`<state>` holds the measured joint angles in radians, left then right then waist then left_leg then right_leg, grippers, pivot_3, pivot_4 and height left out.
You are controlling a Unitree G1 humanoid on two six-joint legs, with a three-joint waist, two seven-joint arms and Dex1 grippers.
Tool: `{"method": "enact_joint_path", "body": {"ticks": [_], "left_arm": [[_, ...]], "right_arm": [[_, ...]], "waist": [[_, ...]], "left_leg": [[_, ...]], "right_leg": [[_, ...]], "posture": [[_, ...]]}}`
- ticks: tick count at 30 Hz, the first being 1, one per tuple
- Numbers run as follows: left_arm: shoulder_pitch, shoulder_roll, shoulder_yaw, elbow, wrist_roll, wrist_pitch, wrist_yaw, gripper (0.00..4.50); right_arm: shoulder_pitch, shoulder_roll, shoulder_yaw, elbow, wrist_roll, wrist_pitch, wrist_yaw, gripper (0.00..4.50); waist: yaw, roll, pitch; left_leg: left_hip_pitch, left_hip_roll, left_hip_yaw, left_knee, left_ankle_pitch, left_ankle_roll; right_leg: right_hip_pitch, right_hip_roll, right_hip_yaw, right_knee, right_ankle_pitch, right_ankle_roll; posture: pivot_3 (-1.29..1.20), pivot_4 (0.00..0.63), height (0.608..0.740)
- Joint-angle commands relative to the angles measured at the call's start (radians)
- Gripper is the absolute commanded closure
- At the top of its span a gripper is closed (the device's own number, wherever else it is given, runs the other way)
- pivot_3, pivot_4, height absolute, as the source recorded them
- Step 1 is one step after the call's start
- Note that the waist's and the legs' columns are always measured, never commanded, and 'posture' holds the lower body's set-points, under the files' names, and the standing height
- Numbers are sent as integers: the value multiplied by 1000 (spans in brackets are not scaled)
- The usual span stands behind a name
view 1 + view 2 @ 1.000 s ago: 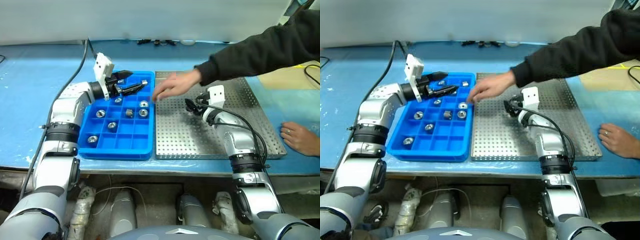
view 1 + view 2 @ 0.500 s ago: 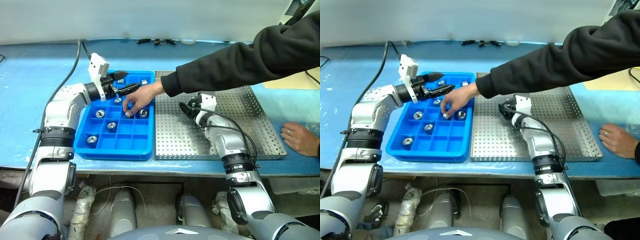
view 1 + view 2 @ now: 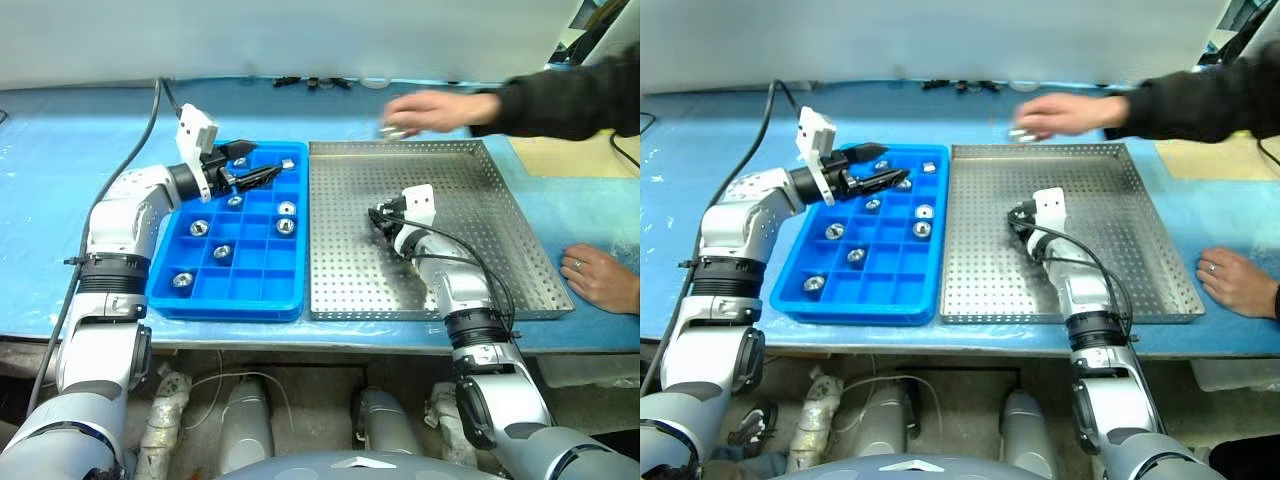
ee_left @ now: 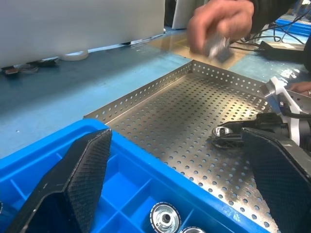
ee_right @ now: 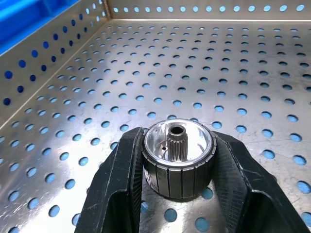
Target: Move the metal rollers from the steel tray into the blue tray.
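Note:
The steel tray (image 3: pixel 480 160) lies on the right of the blue table, the blue tray (image 3: pixel 250 290) beside it on the left. My right gripper (image 3: pixel 380 215) sits low over the steel tray's middle, shut on one metal roller (image 5: pixel 179 150), a ribbed cylinder with a toothed hub, clamped between both fingers (image 5: pixel 121 174). Several metal rollers (image 3: pixel 200 228) rest in separate compartments of the blue tray. My left gripper (image 3: pixel 262 160) hovers over the blue tray's far end, open and holding nothing.
A person's hand (image 3: pixel 430 108) in a dark sleeve holds small shiny pieces (image 4: pixel 218 46) above the steel tray's far rim. Another hand (image 3: pixel 600 275) rests on the table right of the steel tray. Cables lie along the table's far edge.
The person's arm has pulled back from the blue tray to beyond the steel tray, and one roller has gone from the blue tray's middle. My right gripper has shut on the roller.

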<state>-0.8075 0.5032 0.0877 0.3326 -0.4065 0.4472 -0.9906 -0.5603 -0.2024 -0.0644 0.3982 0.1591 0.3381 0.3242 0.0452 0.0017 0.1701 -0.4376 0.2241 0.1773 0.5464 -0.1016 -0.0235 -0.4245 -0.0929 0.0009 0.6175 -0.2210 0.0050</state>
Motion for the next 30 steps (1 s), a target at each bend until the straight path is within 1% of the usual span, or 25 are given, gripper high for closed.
{"method": "enact_joint_path", "body": {"ticks": [1,4,7,12,16,20,24,26,30], "left_arm": [[-13,12,12,-57,-24,11,-9,0],[-6,9,7,-68,-27,18,-11,0],[7,8,7,-100,-35,31,-13,0],[51,3,11,-184,-59,63,0,0],[122,18,38,-293,-98,115,31,0],[252,51,74,-453,-148,188,78,0],[379,91,143,-585,-206,262,141,0],[444,109,178,-645,-227,290,174,0],[541,124,239,-740,-271,335,238,0]], "right_arm": [[14,-20,7,-84,1,12,18,2831],[36,-41,3,-133,9,42,33,2831],[62,-66,15,-254,45,106,95,2831],[49,-113,70,-448,124,208,247,2831],[-31,-145,140,-541,212,292,404,2831],[-88,-148,235,-527,225,311,509,2831],[-96,-158,301,-521,244,327,606,2831],[-99,-142,339,-498,234,318,631,2831],[-115,-91,405,-420,205,288,661,2831]], "waist": [[0,0,0],[1,0,0],[1,0,0],[-4,0,0],[-1,0,0],[6,0,0],[36,0,0],[55,0,0],[76,0,0]], "left_leg": [[0,0,0,0,0,0],[0,0,0,0,0,0],[0,0,0,0,0,0],[1,0,0,-1,0,0],[1,1,0,-1,0,0],[1,2,-1,-2,0,0],[0,2,-1,-3,0,-1],[0,2,-2,-4,1,-1],[0,2,-2,-4,1,-2]], "right_leg": [[0,0,0,0,0,0],[0,0,0,0,0,0],[0,0,0,0,0,0],[0,0,0,0,0,0],[0,0,0,0,0,0],[0,0,-1,0,0,0],[-1,0,-2,-1,-1,-1],[-1,0,-2,-1,-1,-1],[-1,0,-2,0,-1,-1]], "posture": [[-165,150,740],[-167,150,740],[-163,150,740],[-128,150,740],[-64,150,740],[29,150,740],[111,150,740],[150,150,740],[213,150,740]]}}
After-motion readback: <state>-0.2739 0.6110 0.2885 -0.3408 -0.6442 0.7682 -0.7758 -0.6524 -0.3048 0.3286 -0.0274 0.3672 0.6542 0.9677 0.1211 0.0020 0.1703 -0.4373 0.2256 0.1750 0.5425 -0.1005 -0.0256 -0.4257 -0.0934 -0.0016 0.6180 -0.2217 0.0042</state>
